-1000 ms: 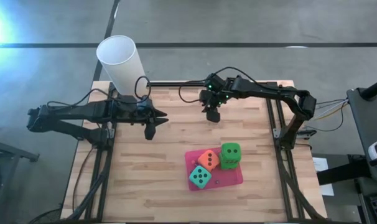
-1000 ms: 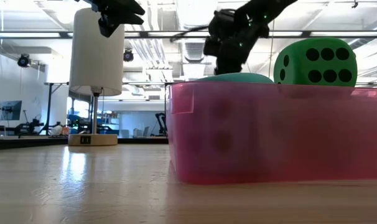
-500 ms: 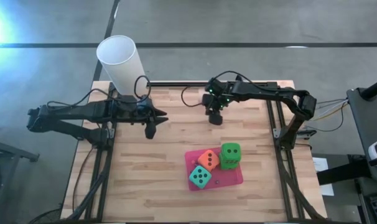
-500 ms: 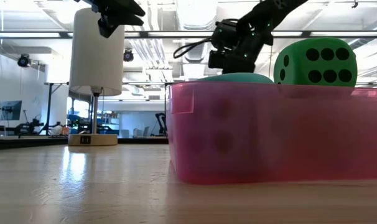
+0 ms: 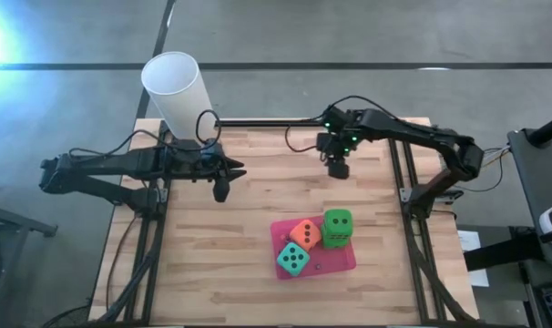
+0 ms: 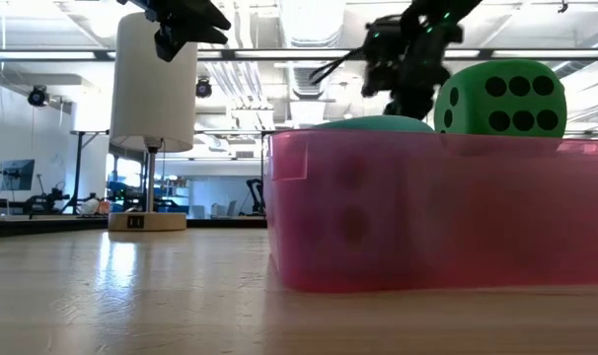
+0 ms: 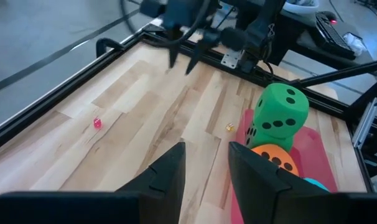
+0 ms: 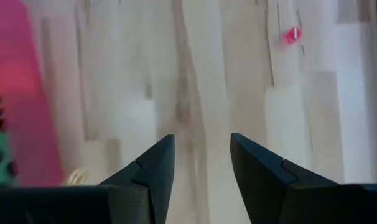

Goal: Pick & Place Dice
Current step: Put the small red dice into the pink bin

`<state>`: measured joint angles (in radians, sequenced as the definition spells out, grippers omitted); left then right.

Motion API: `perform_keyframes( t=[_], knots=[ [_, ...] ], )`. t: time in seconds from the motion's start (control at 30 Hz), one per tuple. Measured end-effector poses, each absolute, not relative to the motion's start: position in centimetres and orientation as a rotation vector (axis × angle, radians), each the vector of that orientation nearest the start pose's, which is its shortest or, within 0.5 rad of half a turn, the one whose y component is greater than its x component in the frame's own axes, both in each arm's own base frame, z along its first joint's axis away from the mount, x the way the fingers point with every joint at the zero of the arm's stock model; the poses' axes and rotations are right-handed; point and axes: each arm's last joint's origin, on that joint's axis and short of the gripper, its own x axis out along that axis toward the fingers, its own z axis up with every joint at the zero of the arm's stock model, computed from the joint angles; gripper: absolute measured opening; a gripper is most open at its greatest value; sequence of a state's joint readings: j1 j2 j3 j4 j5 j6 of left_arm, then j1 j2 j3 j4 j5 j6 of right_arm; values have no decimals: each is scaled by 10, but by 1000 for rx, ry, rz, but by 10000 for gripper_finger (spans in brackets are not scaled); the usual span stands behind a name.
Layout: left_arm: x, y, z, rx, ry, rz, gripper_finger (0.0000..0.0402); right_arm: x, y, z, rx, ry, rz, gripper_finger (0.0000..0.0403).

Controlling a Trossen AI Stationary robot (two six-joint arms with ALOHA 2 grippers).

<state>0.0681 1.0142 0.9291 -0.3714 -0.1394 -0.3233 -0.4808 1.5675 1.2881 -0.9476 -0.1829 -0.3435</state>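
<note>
A white-shaded lamp (image 5: 178, 96) stands at the surface's (image 5: 249, 228) far left corner. Just beside it the left gripper (image 5: 220, 190) hangs over the left half of the wood, jaws narrowly parted and holding nothing. The right gripper (image 5: 338, 168) hovers near the far edge, right of centre, jaws likewise narrowly apart and empty. Toward the near right, the pink tray (image 5: 342, 260) holds the teal die (image 5: 292, 261), orange die (image 5: 304, 234) and green die (image 5: 338, 228), the green one stacked highest.
</note>
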Motion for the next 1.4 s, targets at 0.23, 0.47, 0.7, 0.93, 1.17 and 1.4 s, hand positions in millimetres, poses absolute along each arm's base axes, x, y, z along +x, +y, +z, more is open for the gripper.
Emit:
perform_keyframes(
  t=[0.23, 0.47, 0.7, 0.93, 1.17, 1.4],
  knots=[
    [216, 19, 324, -299, 420, 276, 126, 231, -110, 279, 168, 1233, -70, 146],
    [216, 19, 324, -288, 421, 273, 131, 196, -74, 257, 276, 1265, -104, 139],
    [216, 19, 324, -288, 421, 273, 126, 181, -31, 224, 347, 1346, -43, 141],
    [216, 19, 324, -288, 421, 273, 126, 172, 0, 200, 380, 1349, -18, 132],
    [215, 19, 324, -288, 422, 273, 131, 161, 22, 182, 428, 1325, 2, 127],
    [215, 19, 324, -267, 425, 268, 126, 153, 36, 177, 448, 1249, 48, 124]
  ],
)
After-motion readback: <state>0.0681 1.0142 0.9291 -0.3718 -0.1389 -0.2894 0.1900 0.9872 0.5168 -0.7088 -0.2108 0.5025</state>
